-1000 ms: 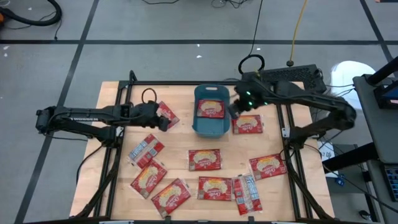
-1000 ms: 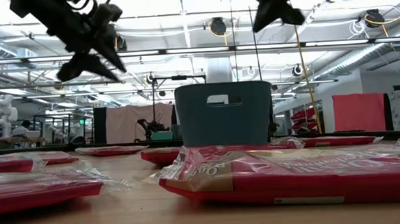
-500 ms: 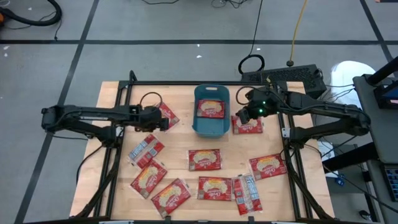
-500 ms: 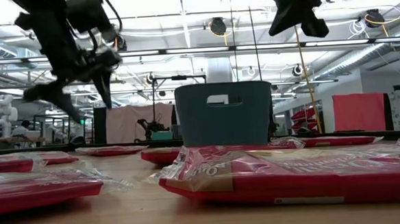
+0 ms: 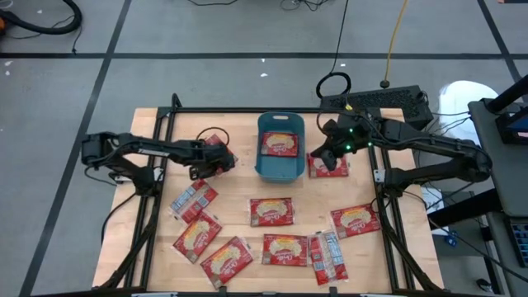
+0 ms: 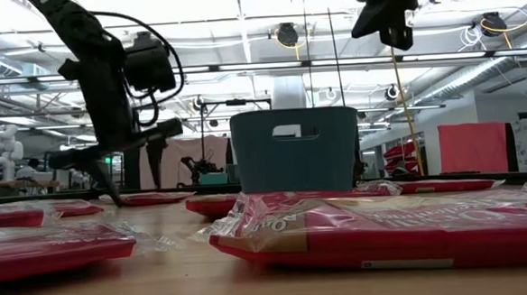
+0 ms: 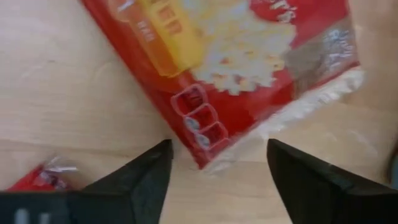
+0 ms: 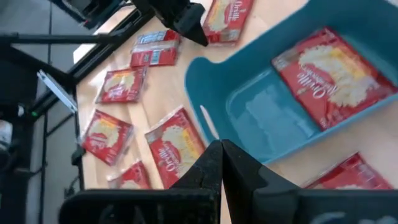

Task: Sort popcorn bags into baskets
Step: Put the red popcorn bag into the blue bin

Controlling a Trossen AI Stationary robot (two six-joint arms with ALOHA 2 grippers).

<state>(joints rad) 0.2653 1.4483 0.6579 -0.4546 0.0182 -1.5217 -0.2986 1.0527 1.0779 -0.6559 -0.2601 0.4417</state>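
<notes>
The teal basket [image 5: 261, 165] stands at the back middle of the table with one red popcorn bag [image 5: 280, 143] lying in it. My left gripper [image 5: 217, 162] is low over the table just left of the basket. It is open, and the corner of a red popcorn bag [image 7: 230, 62] lies between its fingertips [image 7: 146, 180]. My right gripper [image 5: 326, 155] hangs shut and empty above another bag [image 5: 330, 167] at the basket's right. In the right wrist view the basket [image 8: 249, 93] and its bag [image 8: 329, 74] lie ahead of the shut fingers [image 8: 221, 171].
Several more bags lie across the front half of the table, such as one at the middle [image 5: 271, 211] and one at the right [image 5: 355, 220]. Two show silvery backs [image 5: 194, 198] [image 5: 327, 256]. A black frame edges the table. A keyboard [image 5: 384, 99] sits behind it.
My left gripper has come down to the table by the bag left of the basket, with its fingers spread wider. My right gripper drifted slightly right, away from the basket.
</notes>
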